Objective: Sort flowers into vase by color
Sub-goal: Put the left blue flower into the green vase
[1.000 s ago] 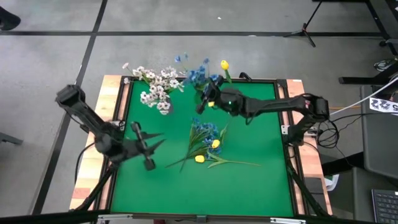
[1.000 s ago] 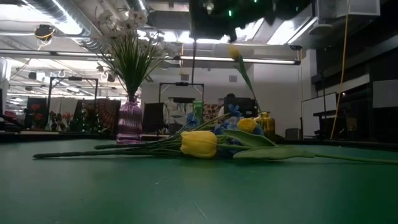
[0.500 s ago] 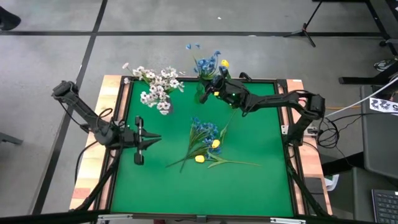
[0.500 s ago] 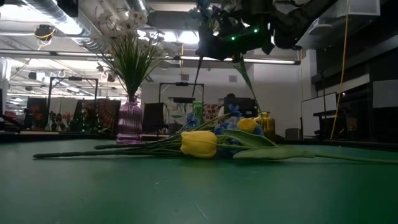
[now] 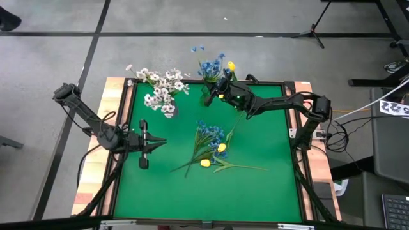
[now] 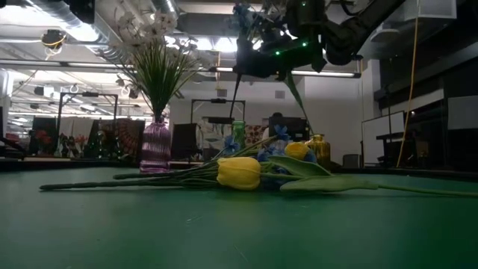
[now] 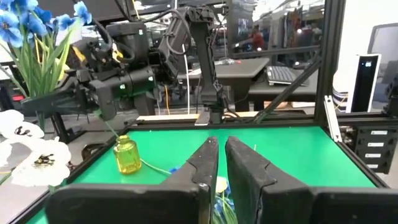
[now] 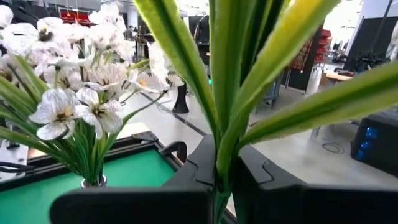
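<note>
My right gripper (image 5: pixel 222 89) is near the table's far edge, shut on a blue sprig (image 5: pixel 211 66) whose blooms stand past that edge. In the low view its thin stem (image 6: pixel 234 93) hangs down above a green vase (image 6: pixel 237 133). White sprays (image 5: pixel 163 92) stand in a purple vase (image 6: pixel 155 146). A yellow tulip (image 5: pixel 231 66) stands in a yellow vase (image 7: pixel 127 155). More blue and yellow flowers (image 5: pixel 211 144) lie flat on the green mat. My left gripper (image 5: pixel 152 144) is shut and empty at mid-left, high over the mat. My right gripper pinches the blue sprig's green leafy stem (image 8: pixel 219 177) between its two fingers, below the leaves. The fingers lie across the stem. The sprig is lifted clear of the mat, blooms up and the bare stem end (image 6: pixel 231 108) hanging below the gripper.
The table has a raised black rim (image 5: pixel 118 128). The three vases stand along the far edge. Bare green mat (image 5: pixel 255 185) lies toward the near edge. My right arm (image 5: pixel 287 105) reaches across the far right part of the table.
My right gripper has carried the blue sprig toward the table's far edge, and the blooms now stand beyond it. My left gripper has shut its spread fingers and turned to point toward the table's right edge.
</note>
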